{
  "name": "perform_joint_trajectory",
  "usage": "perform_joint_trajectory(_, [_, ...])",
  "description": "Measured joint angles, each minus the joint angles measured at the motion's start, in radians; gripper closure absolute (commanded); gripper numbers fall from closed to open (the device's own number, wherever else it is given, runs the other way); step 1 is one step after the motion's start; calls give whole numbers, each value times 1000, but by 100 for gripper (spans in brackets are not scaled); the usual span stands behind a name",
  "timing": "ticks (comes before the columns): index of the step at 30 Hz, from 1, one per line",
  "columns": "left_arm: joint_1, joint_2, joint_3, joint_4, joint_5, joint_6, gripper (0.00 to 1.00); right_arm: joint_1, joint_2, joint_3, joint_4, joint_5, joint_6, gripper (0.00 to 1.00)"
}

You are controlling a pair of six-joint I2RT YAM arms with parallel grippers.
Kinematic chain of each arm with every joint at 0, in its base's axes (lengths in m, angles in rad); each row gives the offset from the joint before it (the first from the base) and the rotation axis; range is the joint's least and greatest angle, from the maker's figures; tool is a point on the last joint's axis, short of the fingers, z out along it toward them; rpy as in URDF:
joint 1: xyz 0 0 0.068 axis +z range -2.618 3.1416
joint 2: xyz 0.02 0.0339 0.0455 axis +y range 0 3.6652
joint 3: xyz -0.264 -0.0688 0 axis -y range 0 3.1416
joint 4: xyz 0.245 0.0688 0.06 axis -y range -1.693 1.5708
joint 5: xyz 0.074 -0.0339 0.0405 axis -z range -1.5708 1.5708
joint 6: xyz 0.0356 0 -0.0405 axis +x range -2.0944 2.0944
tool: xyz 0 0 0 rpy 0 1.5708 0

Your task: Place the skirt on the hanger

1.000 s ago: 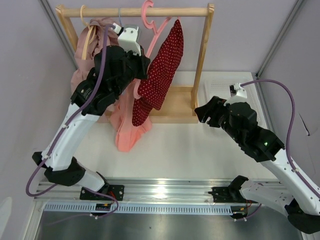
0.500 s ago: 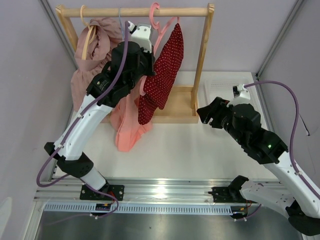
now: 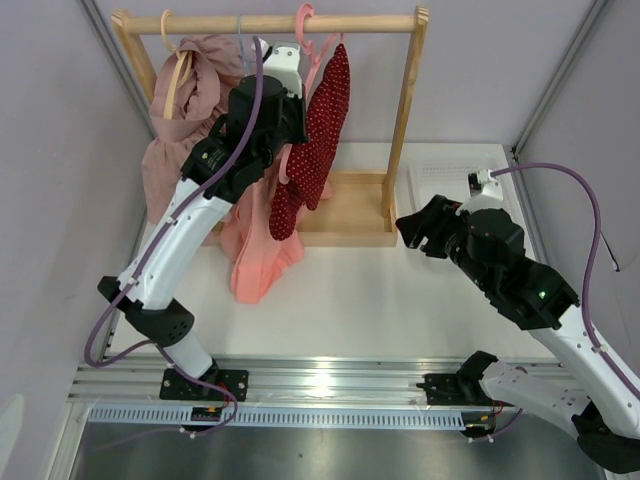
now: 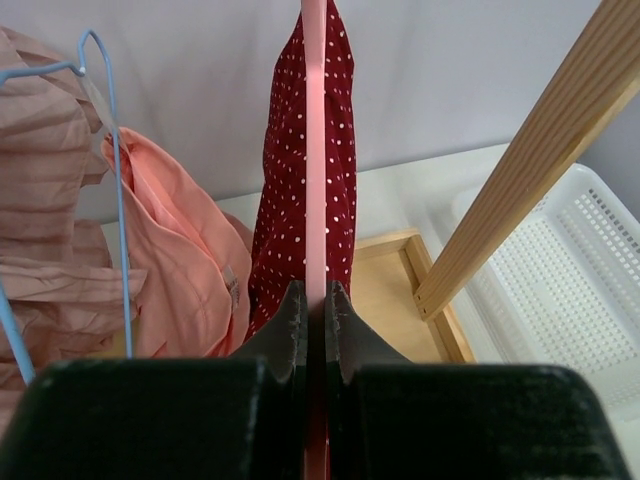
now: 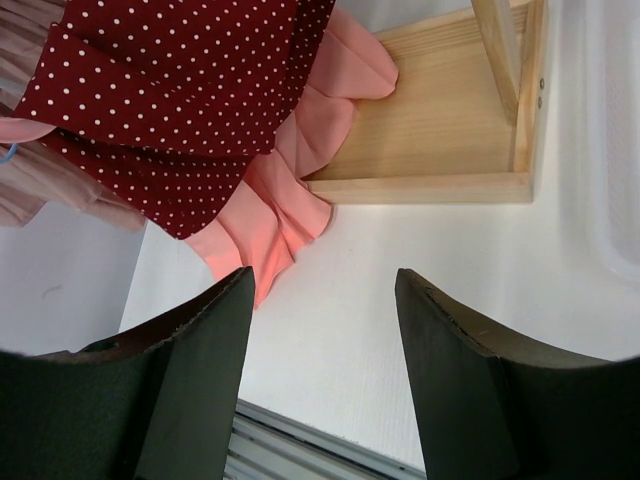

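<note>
1. Left gripper [image 4: 316, 300] — clenched on the slim pink plastic hanger [image 4: 314, 150], whose hook is up at the wooden rack rail [image 3: 200, 22].
2. Dark red polka-dot fabric skirt [image 3: 318, 135] hangs draped on that hanger, beside a salmon-pink garment [image 3: 255, 250].
3. Right gripper [image 5: 322, 285] — released, grasping nothing, above the white table [image 3: 400, 290].

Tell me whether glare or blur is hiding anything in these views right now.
Top view: glare spot on the metal rail, hiding nothing. Left wrist view: left gripper dark and soft up close; hanger and skirt sharp. Right wrist view: skirt dots crisp, right gripper shadowed.
</note>
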Motion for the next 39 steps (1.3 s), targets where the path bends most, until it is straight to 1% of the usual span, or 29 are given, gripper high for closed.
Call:
perform_joint_trajectory(17, [21,65,39,1,26,-8,99,-2,-18,0,-8,-8,1,36])
perform_joint_trajectory(19, [21,65,39,1,27,-10,94,-2,-18,0,-8,-8,1,36])
perform_joint_trajectory(20, [21,65,39,1,28,-10,79,-2,-18,-1,-8,-9,1,36])
perform_joint_trajectory(22, [21,65,39,2,34,-13,62,-2,-19,-5,-8,-9,1,35])
perform_joint_trajectory(23, [21,64,38,1,43,-19,50,-2,-20,-7,-8,-9,1,35])
perform_joint_trajectory(24, [21,63,37,-1,51,-16,47,-2,-21,-10,-8,-9,1,34])
perform_joint_trajectory(25, [21,62,36,-2,57,-22,41,-2,-21,-12,-7,-10,1,34])
perform_joint_trajectory(28, [21,36,9,-5,89,-25,36,-2,-22,-16,-8,-10,1,32])
perform_joint_trajectory(31, [21,-22,-48,-15,126,-23,33,-2,-23,-22,-6,-14,1,29])
perform_joint_trajectory(35, [21,-185,-205,-13,175,-15,30,-3,-23,-43,-1,-25,1,23])
perform_joint_trajectory(39, [21,-396,-388,-2,223,-8,28,-6,-24,-59,3,-36,0,10])
